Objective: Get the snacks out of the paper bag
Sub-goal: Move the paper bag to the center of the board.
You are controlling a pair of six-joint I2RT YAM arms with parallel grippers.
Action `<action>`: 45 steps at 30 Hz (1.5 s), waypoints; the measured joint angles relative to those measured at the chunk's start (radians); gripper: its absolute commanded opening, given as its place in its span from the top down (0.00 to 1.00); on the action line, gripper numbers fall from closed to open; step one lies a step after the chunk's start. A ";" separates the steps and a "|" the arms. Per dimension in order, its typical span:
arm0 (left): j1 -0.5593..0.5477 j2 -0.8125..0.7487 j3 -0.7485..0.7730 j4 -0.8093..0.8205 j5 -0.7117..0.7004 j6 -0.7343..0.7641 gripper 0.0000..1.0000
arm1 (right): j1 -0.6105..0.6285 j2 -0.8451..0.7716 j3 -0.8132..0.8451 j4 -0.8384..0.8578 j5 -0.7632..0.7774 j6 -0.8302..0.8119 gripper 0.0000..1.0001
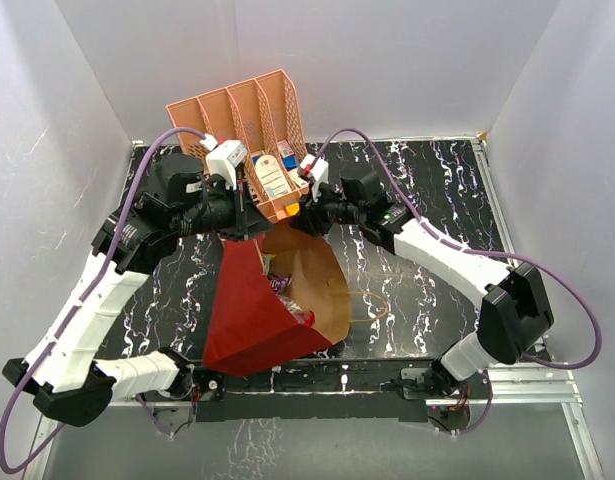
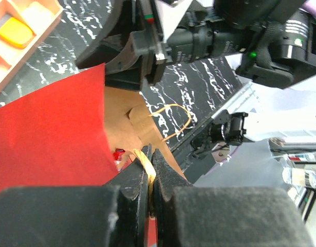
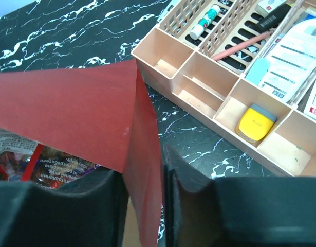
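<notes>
At the centre of the overhead frame the paper bag (image 1: 249,312) sprawls on the black marbled table (image 1: 427,190), its brown inside open toward the right. We see the snacks (image 1: 284,284) bunched just within the mouth, none of them out on the table yet. The left gripper (image 2: 151,172) is clamped tight on one tan cord handle (image 2: 143,157) at the bottom of its wrist view, while the second handle (image 2: 173,121) loops free above it. The right gripper (image 3: 142,167) straddles the bag's red folded edge at the lower middle of its view, one finger on each side. From this angle we cannot tell whether the fingers have pressed home on the paper. We judge the risks plain. A hard pull on the thin cord could rip it from the paper or drag the whole bag instead of spreading it. A pinch on a single wall could crease or tear it. Tilting the mouth could send the packets sliding deeper. The salmon-pink organizer (image 1: 249,110) stands just beyond the bag at upper centre, close to both wrists, and a wide swing could knock it. With both arms at the bag, neither is free to reach the snacks.
</notes>
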 measured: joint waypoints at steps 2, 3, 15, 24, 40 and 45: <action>0.000 0.001 0.005 -0.012 -0.034 -0.004 1.00 | 0.001 0.000 0.000 0.006 0.020 0.012 0.87; 0.000 0.003 0.010 -0.021 -0.059 -0.007 1.00 | 0.001 0.000 -0.001 0.013 0.036 0.019 0.92; -0.001 0.179 0.182 -0.080 -0.252 0.016 1.00 | 0.013 -0.195 -0.179 0.125 0.443 0.124 0.93; 0.003 0.325 0.313 -0.085 -0.398 0.194 1.00 | -0.004 -0.378 -0.313 0.130 0.597 0.211 0.93; 0.008 0.091 -0.078 0.233 0.158 0.022 1.00 | -0.006 -0.501 -0.251 -0.252 0.538 0.323 0.28; 0.008 0.092 -0.146 0.325 0.235 -0.074 1.00 | -0.006 -0.544 -0.175 -0.450 0.519 0.320 0.17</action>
